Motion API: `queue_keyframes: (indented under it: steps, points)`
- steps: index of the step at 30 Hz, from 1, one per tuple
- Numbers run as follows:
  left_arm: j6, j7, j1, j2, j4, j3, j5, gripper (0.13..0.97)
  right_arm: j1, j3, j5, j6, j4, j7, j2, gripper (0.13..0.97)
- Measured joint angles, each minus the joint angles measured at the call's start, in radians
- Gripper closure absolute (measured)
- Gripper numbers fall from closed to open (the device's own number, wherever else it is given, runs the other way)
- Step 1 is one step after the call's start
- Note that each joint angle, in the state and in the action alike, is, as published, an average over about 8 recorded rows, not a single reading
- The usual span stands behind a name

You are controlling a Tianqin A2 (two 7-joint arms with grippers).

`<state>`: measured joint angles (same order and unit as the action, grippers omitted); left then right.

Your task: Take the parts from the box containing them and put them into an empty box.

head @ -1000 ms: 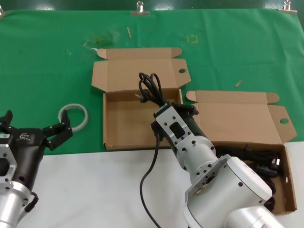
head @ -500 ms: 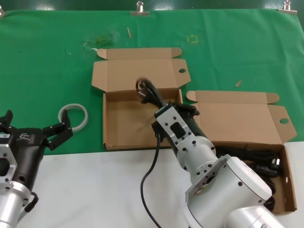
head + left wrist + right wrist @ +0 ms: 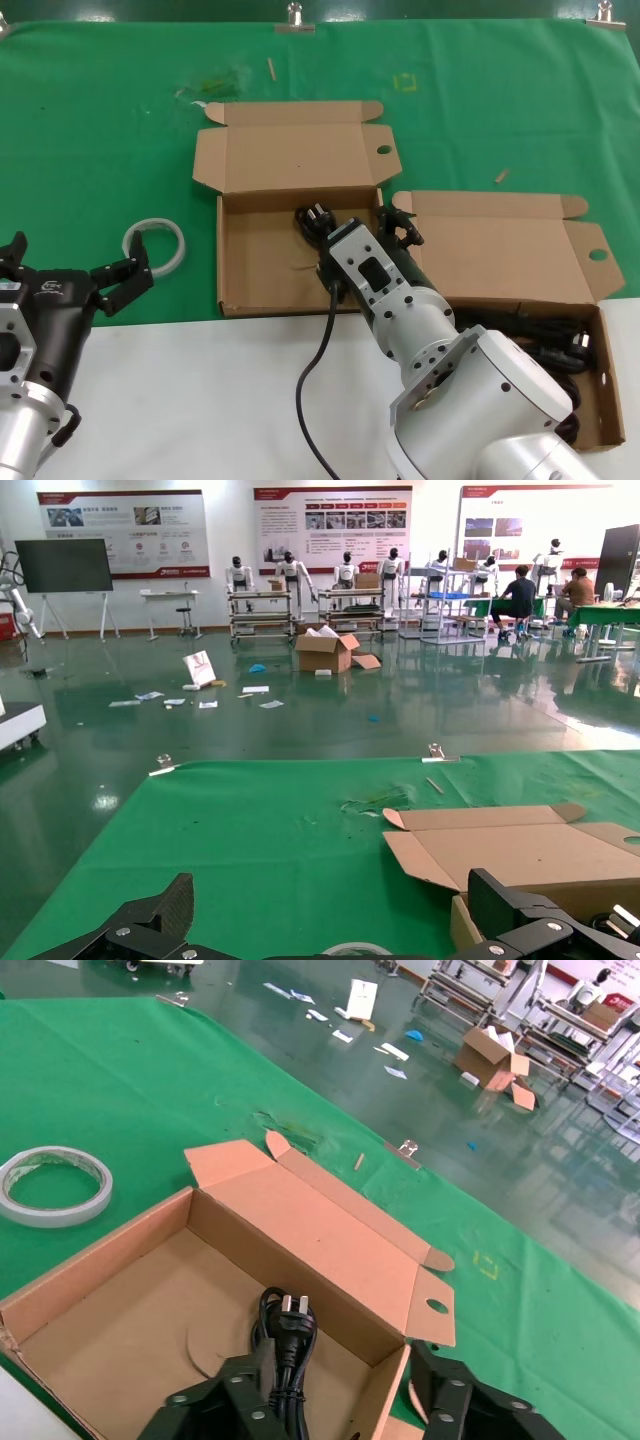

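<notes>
A black power cord [image 3: 312,224] with its plug [image 3: 291,1330] lies on the floor of the left cardboard box [image 3: 255,262], near its right wall. My right gripper [image 3: 372,226] is open and straddles that wall [image 3: 392,1385]; one finger [image 3: 232,1392] is inside next to the cord, the other outside. More black cords [image 3: 560,345] lie in the right box [image 3: 500,250], partly hidden by my right arm. My left gripper [image 3: 112,280] is open and empty at the front left, near a white tape ring [image 3: 156,243].
Both boxes have their lids folded back onto the green cloth [image 3: 100,120]. A white table strip [image 3: 200,400] runs along the front. A black cable [image 3: 318,360] hangs from my right wrist. The tape ring shows in the right wrist view [image 3: 55,1185].
The cord was held up over the left box by my right gripper; now it lies inside the box and the right gripper is open. The left arm has not moved.
</notes>
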<state>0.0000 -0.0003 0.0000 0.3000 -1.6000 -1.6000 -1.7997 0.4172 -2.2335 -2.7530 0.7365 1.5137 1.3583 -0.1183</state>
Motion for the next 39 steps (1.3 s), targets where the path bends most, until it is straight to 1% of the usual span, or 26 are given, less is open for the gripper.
queue_keyframes:
  steps: [1,9,10,11,18,19,27,36,39]
  points:
    - [0.0,0.0,0.0,0.0,0.0,0.0,0.0,0.132,0.0,0.0,0.0,0.0,0.0,0.0,0.0,0.714]
    - [0.0,0.0,0.0,0.0,0.0,0.0,0.0,0.132,0.0,0.001,0.001,-0.001,0.0,-0.001,0.0,0.526]
    - [0.0,0.0,0.0,0.0,0.0,0.0,0.0,0.132,-0.001,0.002,0.003,-0.002,0.0,-0.004,0.0,0.526]
    - [0.0,0.0,0.0,0.0,0.0,0.0,0.0,0.132,-0.002,0.004,0.005,-0.004,0.0,-0.008,0.0,0.501]
    - [0.0,0.0,0.0,0.0,0.0,0.0,0.0,0.132,-0.025,0.037,0.056,-0.043,0.005,-0.08,0.0,0.33]
    - [0.0,0.0,0.0,0.0,0.0,0.0,0.0,0.132,-0.029,0.044,0.066,-0.051,0.006,-0.095,0.0,0.33]
    - [0.0,0.0,0.0,0.0,0.0,0.0,0.0,0.132,-0.071,0.108,0.162,-0.125,0.015,-0.232,0.0,0.2]
    - [0.0,0.0,0.0,0.0,0.0,0.0,0.0,0.132,-0.121,0.184,0.277,-0.214,0.025,-0.394,0.0,0.136]
    - [0.0,0.0,0.0,0.0,0.0,0.0,0.0,0.132,-0.138,0.209,0.315,-0.243,0.029,-0.449,0.0,0.136]
